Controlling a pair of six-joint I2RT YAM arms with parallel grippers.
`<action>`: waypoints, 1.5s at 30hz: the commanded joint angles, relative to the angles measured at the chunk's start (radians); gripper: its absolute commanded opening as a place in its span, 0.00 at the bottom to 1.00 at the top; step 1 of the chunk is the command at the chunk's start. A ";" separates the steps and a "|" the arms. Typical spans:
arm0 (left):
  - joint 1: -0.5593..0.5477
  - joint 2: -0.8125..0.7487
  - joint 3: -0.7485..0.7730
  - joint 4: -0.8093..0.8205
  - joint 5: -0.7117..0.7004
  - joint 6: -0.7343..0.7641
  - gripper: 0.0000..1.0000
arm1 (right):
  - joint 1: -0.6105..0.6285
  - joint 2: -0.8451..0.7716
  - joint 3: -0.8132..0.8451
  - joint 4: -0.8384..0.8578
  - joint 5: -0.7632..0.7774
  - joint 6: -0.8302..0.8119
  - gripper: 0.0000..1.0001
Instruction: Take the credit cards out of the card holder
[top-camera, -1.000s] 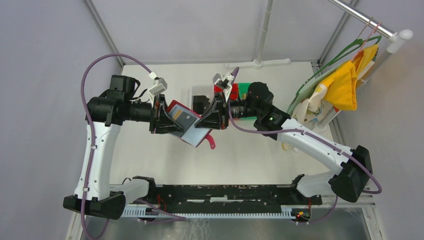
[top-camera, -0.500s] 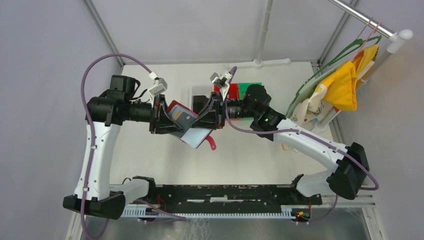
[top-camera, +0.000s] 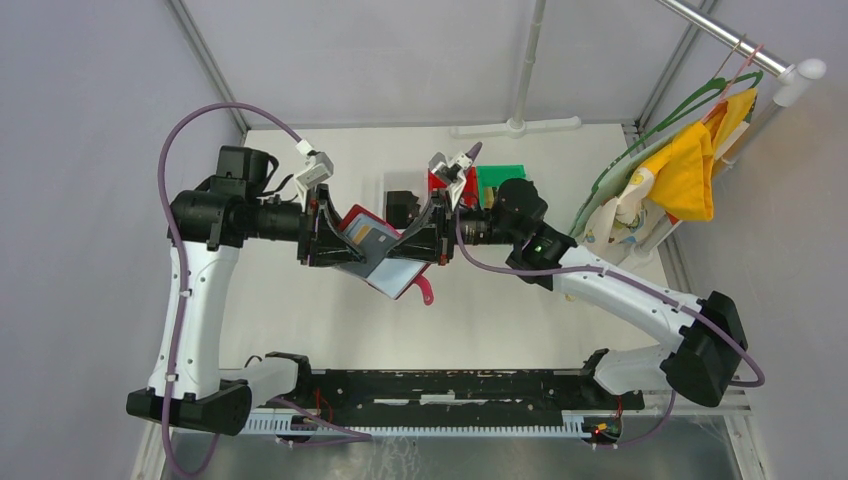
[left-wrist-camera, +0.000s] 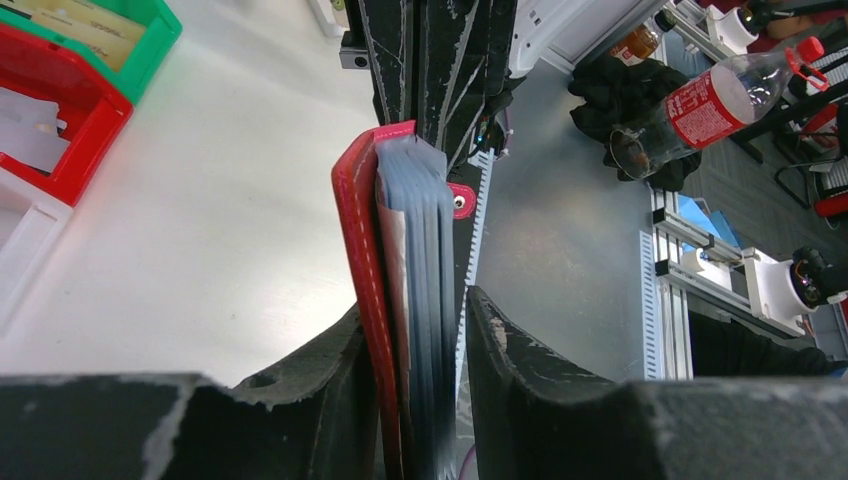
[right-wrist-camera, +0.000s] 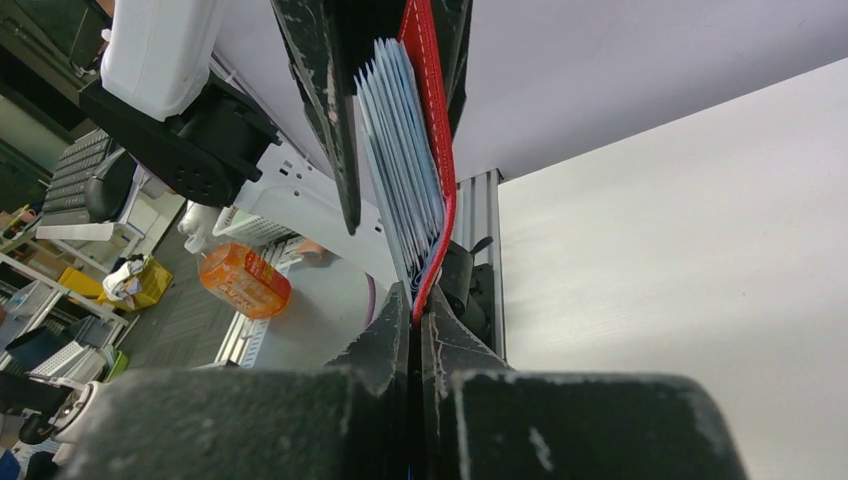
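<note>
The dark red card holder (top-camera: 372, 252) hangs open in mid-air between both arms, its strap tab (top-camera: 424, 288) dangling. My left gripper (top-camera: 330, 240) is partly open around its left flap; in the left wrist view the red cover (left-wrist-camera: 355, 250) and grey pockets (left-wrist-camera: 428, 260) stand edge-on between my fingers (left-wrist-camera: 320, 390), gripper (left-wrist-camera: 415, 400). A grey card (top-camera: 374, 238) and a tan one (top-camera: 353, 228) sit in the pockets. My right gripper (top-camera: 425, 240) is shut on the other flap's edge; in the right wrist view (right-wrist-camera: 415, 320) the jaws pinch the red cover (right-wrist-camera: 432, 150).
A red bin (top-camera: 441, 182), a green bin (top-camera: 498, 180) and a black object (top-camera: 400, 206) stand behind the card holder. A hanger rack with a yellow cloth (top-camera: 690, 165) is at the right. A white pole base (top-camera: 515, 125) is at the back.
The right arm has shifted a little, first left, then back right. The left gripper is opening, the right one keeps its hold and the card holder stays about where it was.
</note>
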 joint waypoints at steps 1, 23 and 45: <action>0.001 -0.001 0.073 -0.022 0.053 0.047 0.42 | -0.025 -0.049 -0.043 0.066 0.019 0.005 0.00; 0.001 0.059 0.127 0.023 0.165 -0.083 0.39 | -0.038 -0.103 -0.109 0.174 -0.044 0.019 0.00; 0.001 -0.037 -0.004 0.381 0.014 -0.358 0.29 | 0.020 -0.120 -0.068 0.278 -0.053 -0.001 0.00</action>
